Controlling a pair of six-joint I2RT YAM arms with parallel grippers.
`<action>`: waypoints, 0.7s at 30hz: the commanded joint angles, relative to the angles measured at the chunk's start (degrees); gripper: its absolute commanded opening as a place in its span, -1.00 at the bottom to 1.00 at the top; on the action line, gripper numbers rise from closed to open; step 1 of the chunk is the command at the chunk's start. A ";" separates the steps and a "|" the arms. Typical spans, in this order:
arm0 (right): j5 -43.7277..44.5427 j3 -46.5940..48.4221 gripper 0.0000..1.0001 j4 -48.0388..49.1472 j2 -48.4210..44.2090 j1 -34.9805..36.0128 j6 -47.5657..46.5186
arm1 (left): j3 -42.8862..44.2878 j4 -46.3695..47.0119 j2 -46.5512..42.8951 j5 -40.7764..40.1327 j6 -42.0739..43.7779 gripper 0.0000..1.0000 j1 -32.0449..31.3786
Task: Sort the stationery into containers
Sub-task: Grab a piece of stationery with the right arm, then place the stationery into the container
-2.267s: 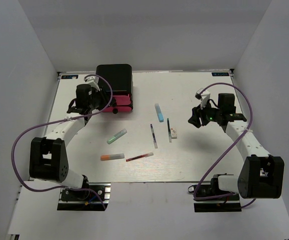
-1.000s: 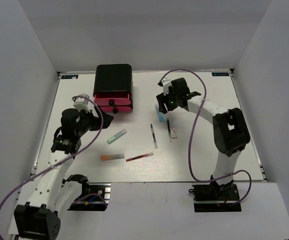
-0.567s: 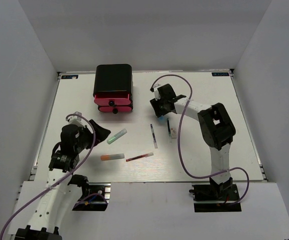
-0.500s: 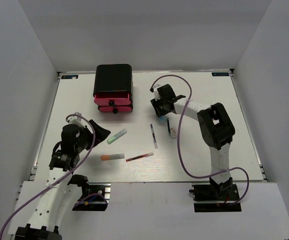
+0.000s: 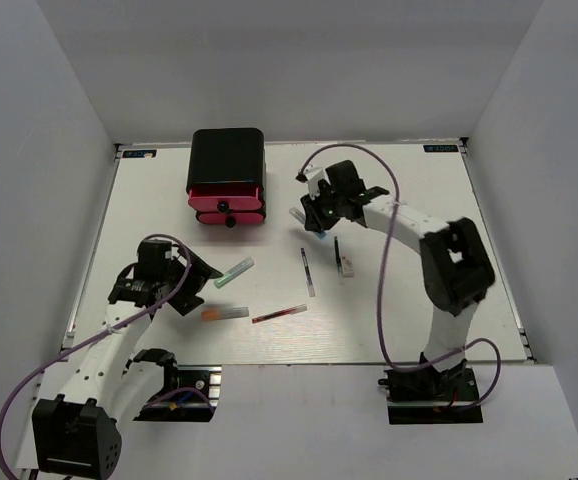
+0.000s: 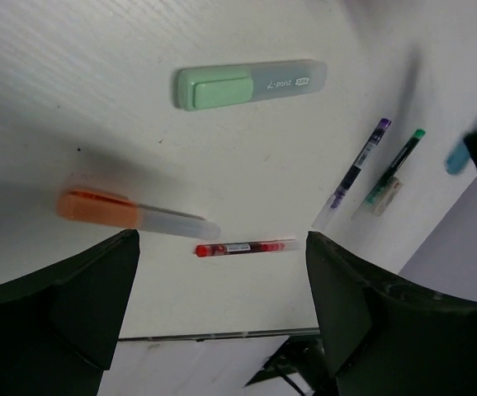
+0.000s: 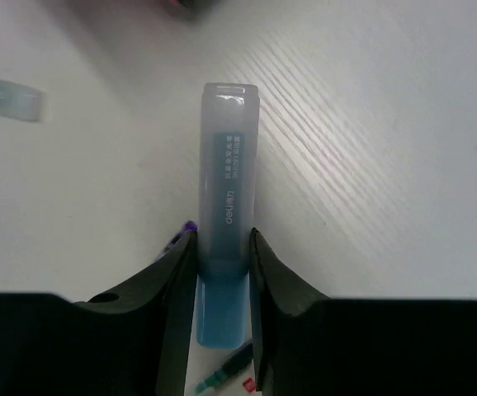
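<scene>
My right gripper [image 5: 314,220] is shut on the light-blue marker [image 7: 226,190], which pokes out ahead of the fingers [image 7: 172,280] and seems raised a little off the table. The black box of pink-red drawers [image 5: 227,180] stands at the back, left of it. My left gripper [image 5: 197,275] hangs open over the near left, nothing between its fingers [image 6: 73,297]. Below it lie the green marker [image 6: 251,84], the orange marker [image 6: 135,216] and the red pen [image 6: 245,247]. Two dark pens [image 5: 308,272] [image 5: 338,258] and the white block [image 5: 347,265] lie mid-table.
White side walls close the table [image 5: 409,310] in on the left, right and back. A purple cable [image 5: 374,270] loops from the right arm over the table's right half. The front table edge [image 6: 222,334] shows under the left gripper.
The right gripper came in from the right, closed on the light-blue marker and lifted it. The left arm drew back from the drawers toward the near left.
</scene>
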 commanded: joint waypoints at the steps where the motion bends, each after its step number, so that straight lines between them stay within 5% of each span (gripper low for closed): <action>1: -12.15 -1.35 -0.88 6.36 -15.12 0.61 -10.18 | 2.40 -3.88 -0.59 -0.83 -7.75 0.82 -0.27; 9: -22.98 6.98 -0.95 12.33 -14.47 2.45 -23.37 | -0.23 -6.26 -0.59 0.40 -15.85 0.82 -0.27; 21: -30.11 21.84 -0.95 28.61 1.79 7.73 -18.46 | -4.63 -5.21 -3.40 2.07 -18.92 0.85 -0.27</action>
